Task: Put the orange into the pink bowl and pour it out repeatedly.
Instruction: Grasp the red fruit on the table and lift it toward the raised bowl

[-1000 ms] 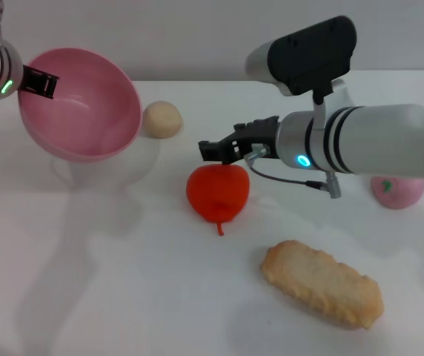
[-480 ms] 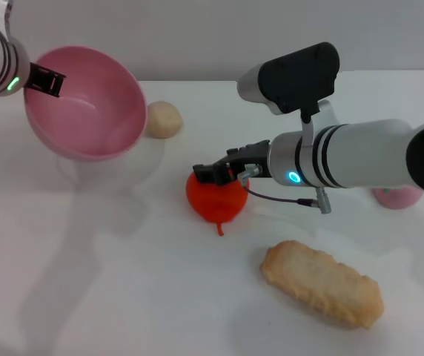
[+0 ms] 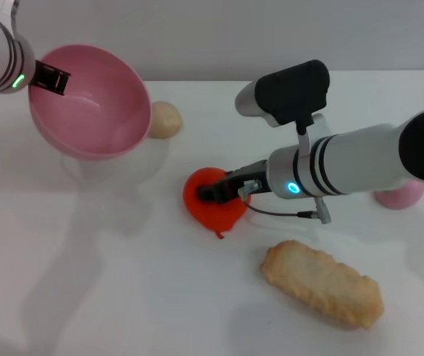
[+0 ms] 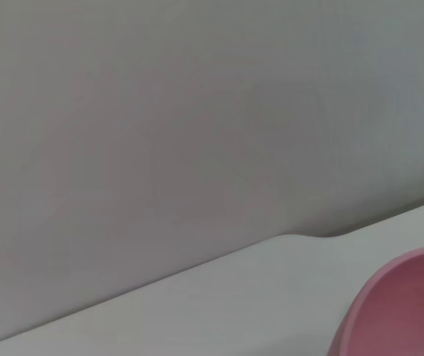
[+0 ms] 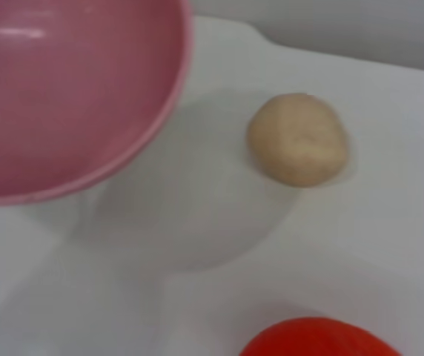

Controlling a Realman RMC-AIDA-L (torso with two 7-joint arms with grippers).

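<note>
The orange (image 3: 213, 210) lies on the white table at the middle, its stem nub pointing toward the front; its top shows in the right wrist view (image 5: 319, 340). My right gripper (image 3: 210, 193) is lowered onto it, open, with one dark finger (image 3: 227, 190) across its near side and the other hidden behind it. My left gripper (image 3: 49, 77) is shut on the rim of the pink bowl (image 3: 86, 111) and holds it in the air at the far left, tilted with its empty inside facing the orange. The bowl also shows in the left wrist view (image 4: 401, 308) and the right wrist view (image 5: 56, 96).
A small beige round lump (image 3: 164, 119) sits just right of the bowl, seen also in the right wrist view (image 5: 299, 139). A pale crusty bread-shaped toy (image 3: 322, 284) lies front right. A pink ball (image 3: 401, 194) sits at the right, partly behind my right arm.
My right gripper has come down and toward the left, from above the orange onto it. My left arm has shifted the tilted bowl slightly to the right.
</note>
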